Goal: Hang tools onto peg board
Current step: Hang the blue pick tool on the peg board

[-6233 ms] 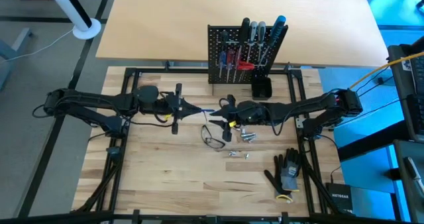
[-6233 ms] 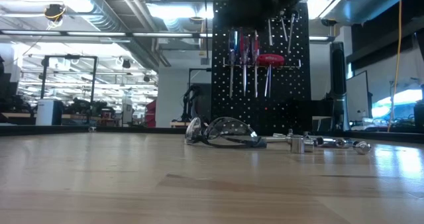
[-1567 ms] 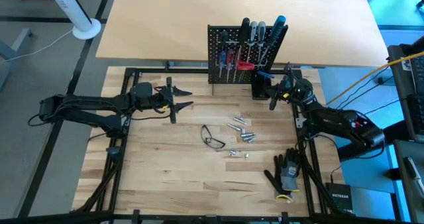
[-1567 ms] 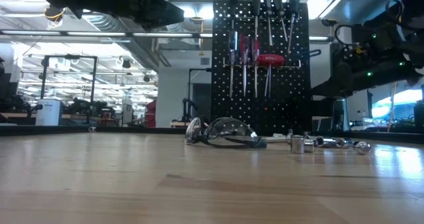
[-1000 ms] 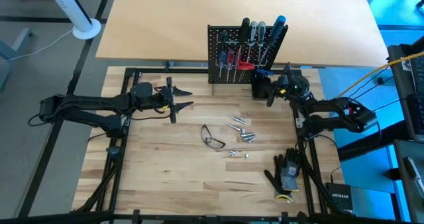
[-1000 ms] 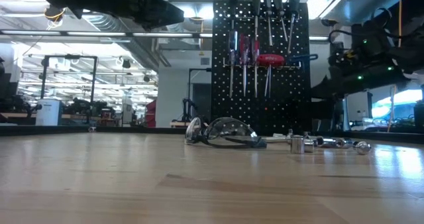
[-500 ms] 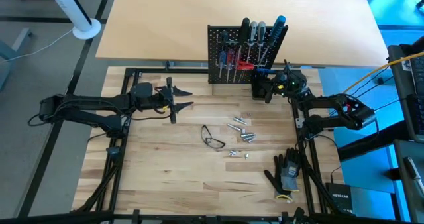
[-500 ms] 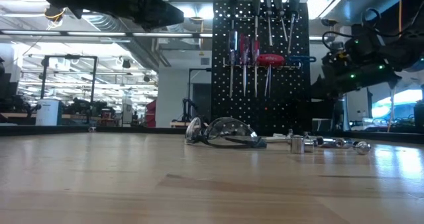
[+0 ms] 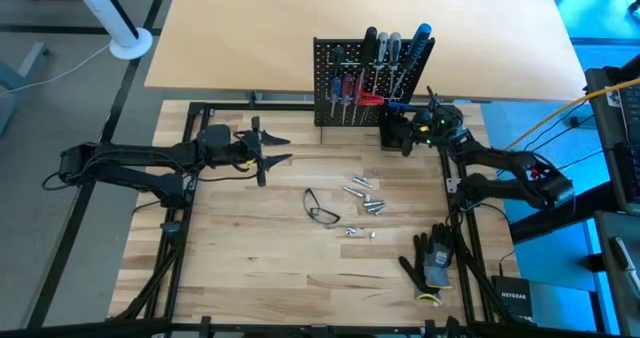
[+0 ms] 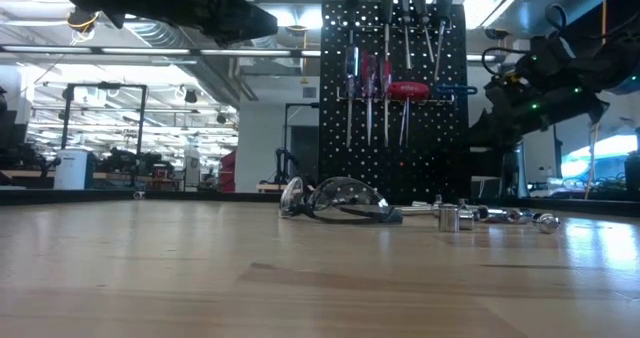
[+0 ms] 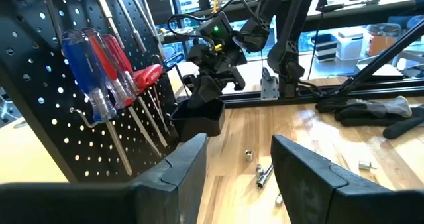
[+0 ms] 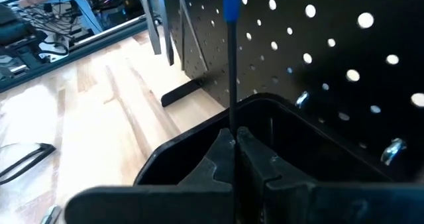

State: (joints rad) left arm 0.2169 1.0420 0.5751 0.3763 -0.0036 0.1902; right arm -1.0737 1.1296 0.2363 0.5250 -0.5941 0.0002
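The black peg board (image 9: pixel 345 83) stands upright at the table's far edge, with several screwdrivers (image 10: pixel 385 78) with red, blue and black handles hanging on it. My right gripper (image 9: pixel 404 128) hovers just right of the board, above a small black cup (image 9: pixel 394 135). It is shut on a thin tool with a blue end (image 12: pixel 230 2). My left gripper (image 9: pixel 277 148) hangs open above the table's left half with nothing between its fingers (image 11: pixel 192 164). My right gripper pinches the tool's thin dark shaft (image 12: pixel 233 128) between its two fingertips. The fingers come about level from the table's right side. The shaft runs up from them to the blue end (image 10: pixel 455 88) by the board. The tool is lifted clear over the cup.
Safety glasses (image 9: pixel 322 208) and several small metal sockets (image 9: pixel 365 200) lie mid-table. Black gloves (image 9: pixel 432 258) lie at the near right. The black frame rails (image 9: pixel 455 178) run along the table's sides.
My right gripper, now shut on the thin tool, has crept toward the peg board and the table's far edge, and its arm has swung round behind it.
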